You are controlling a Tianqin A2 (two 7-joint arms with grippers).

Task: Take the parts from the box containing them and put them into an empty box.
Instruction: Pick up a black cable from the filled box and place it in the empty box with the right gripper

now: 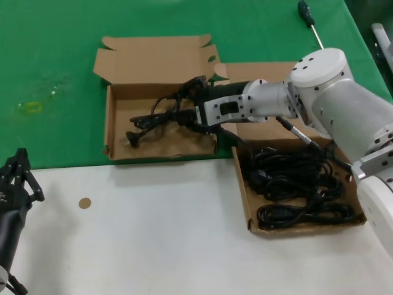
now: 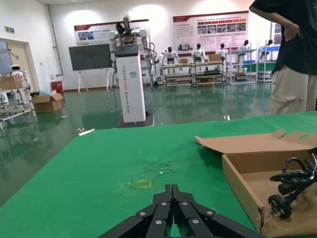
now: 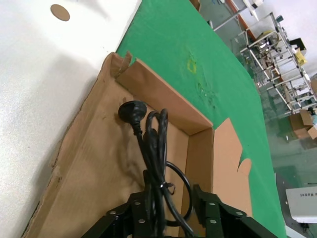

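A shallow cardboard box (image 1: 109, 126) with a short notched lid sits on the green mat. One black power cord (image 1: 150, 123) lies in it, plug toward the front left. My right gripper (image 1: 184, 109) reaches into this box; in the right wrist view the gripper (image 3: 171, 192) is open, its fingers (image 3: 141, 201) apart either side of the cord (image 3: 148, 134), which runs up to the plug (image 3: 132, 110). The box containing several coiled cords (image 1: 295, 184) stands at the right (image 1: 244, 196), its lid partly hidden by my arm. My left gripper (image 1: 21, 155) is shut and parked at the lower left.
A green-handled screwdriver (image 1: 307, 15) lies at the far right on the mat. A small brown disc (image 1: 85, 203) lies on the white table in front. The left wrist view shows its shut gripper (image 2: 172, 188), the box's side wall (image 2: 242, 183) and a person (image 2: 292, 49) beyond the table.
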